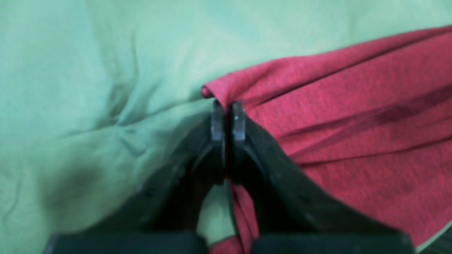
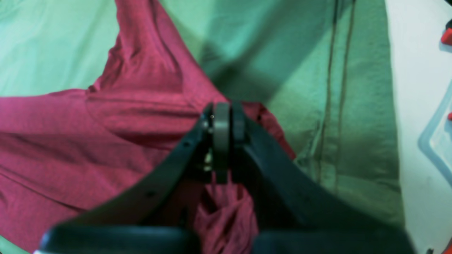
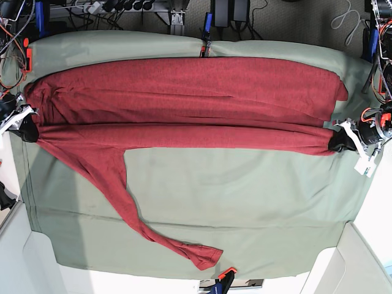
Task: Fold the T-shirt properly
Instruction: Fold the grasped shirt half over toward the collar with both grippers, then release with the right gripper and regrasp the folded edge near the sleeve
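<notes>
While both arms hold the T-shirt (image 3: 184,86) at its two ends, the garment lies stretched lengthwise across the far half of the counter (image 3: 245,208), which is covered by a sage-green cloth (image 3: 257,196). The left gripper (image 1: 228,116) has its jaws pressed together on a bunched corner of red fabric, near the counter's right edge as the base view shows it. The right gripper (image 2: 226,118) is likewise clamped on a gathered wad of the shirt at the opposite edge, with fabric hanging down between its fingers.

Holding both ends at once keeps the near fold line taut and straight — slack here would let the doubled layer wrinkle. The body appears folded once along its length, judging by the ridge running from gripper to gripper.

One sleeve (image 3: 131,202) is not yet tucked in: it trails diagonally toward the counter's near edge, its cuff lying near the middle of that edge. This sleeve likely needs folding onto the body before the next fold — otherwise it would be left sticking out.
</notes>
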Controlling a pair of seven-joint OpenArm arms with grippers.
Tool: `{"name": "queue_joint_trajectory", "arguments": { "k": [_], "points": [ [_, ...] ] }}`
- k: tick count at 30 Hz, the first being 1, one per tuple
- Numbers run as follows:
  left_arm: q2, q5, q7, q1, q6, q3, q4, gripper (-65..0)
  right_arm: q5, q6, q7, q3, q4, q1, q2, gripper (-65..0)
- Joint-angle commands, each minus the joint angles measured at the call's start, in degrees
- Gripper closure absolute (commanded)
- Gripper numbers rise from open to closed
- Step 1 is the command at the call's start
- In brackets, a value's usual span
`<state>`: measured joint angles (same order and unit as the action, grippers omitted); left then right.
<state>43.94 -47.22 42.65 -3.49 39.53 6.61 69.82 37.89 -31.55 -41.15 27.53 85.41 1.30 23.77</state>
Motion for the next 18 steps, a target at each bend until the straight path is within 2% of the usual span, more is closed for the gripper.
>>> {"name": "queue_joint_trajectory", "arguments": {
  "k": [1, 4, 6, 12, 18],
  "points": [
    [1.6, -0.6, -0.7, -0.7, 0.5, 0.7, 0.7, -0.4, 0.0, 0.1, 1.6, 0.6, 1.0, -0.6, 1.1, -0.7],
    [1.6, -0.6, -0.6, -0.2, 0.5, 0.7, 0.7, -9.6, -1.0, 0.9, 1.6, 0.6, 1.0, -0.6, 1.0, -20.5],
    [1.6, -0.8, -0.3, -0.1, 0.5, 0.7, 0.7, -13.8, -1.0, 0.9, 1.7, 0.6, 0.9, -0.7, 1.0, -27.4],
    [1.6, -4.4, 0.4, -0.2, 0.5, 0.7, 0.7, -29.9, 0.0, 1.3, 1.9, 0.6, 1.0, -1.5, 0.9, -28.0],
    [1.6, -4.3, 0.0, -0.5, 0.5, 0.7, 0.7, -30.3, 0.3, 1.3, 1.9, 0.5, 0.9, -6.2, -0.2, -28.0]
  ]
}}
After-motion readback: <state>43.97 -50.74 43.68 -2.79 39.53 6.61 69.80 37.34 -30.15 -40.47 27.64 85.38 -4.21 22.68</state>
